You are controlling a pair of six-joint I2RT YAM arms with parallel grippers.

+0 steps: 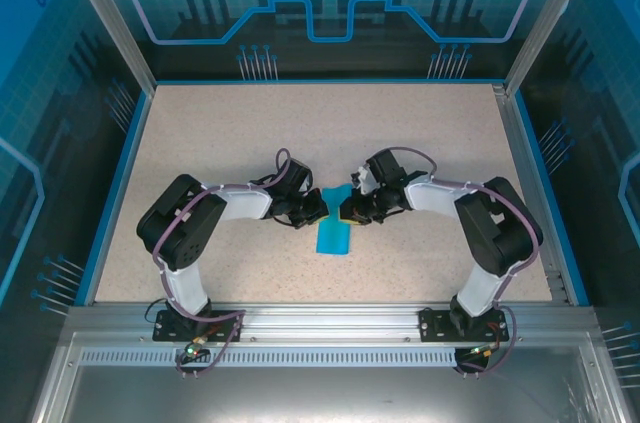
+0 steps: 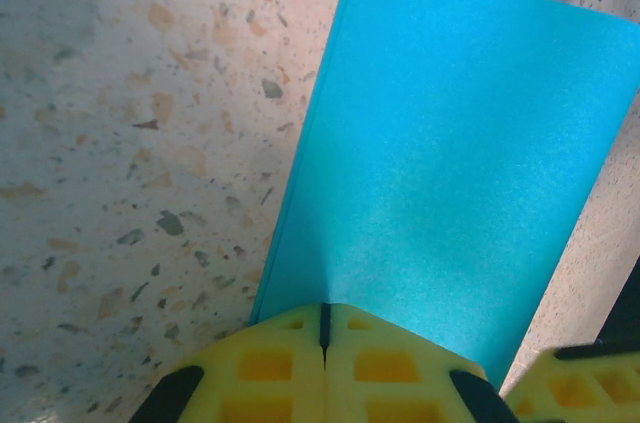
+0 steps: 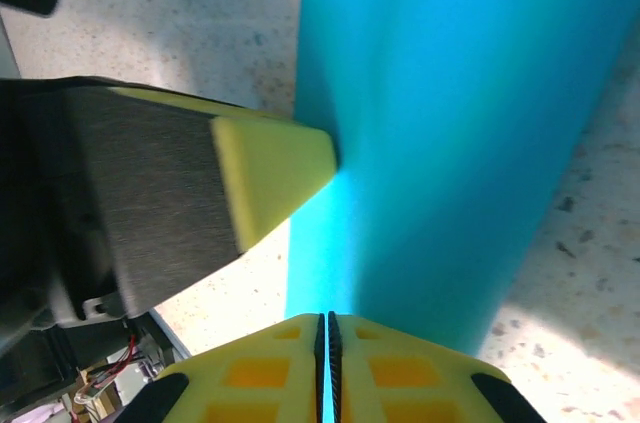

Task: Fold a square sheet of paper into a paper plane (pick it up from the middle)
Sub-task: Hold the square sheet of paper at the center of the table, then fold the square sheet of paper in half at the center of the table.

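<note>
Item: sheet of paper [image 1: 333, 235] — bright cyan-blue, plain, a narrow oblong rather than a full square. Location: about midway between the left and right edges of the desk [image 1: 250, 133], somewhat closer to the near edge than to the far one. Its near end lies towards the near edge; its far end curls up between the two arms.

Left arm [image 1: 240, 205]: reaches in from the left. Left jaws pressed together, pinching one edge of the sheet; in the left wrist view the yellow fingers [image 2: 280, 353] meet on the paper [image 2: 450, 143].

Right arm [image 1: 440, 193]: reaches in from the right. Right jaws slightly open beside the sheet [image 3: 450, 93] — the opposite edge, facing the left finger [image 3: 270, 168].

Surface: speckled beige, blue-rimmed.
</note>
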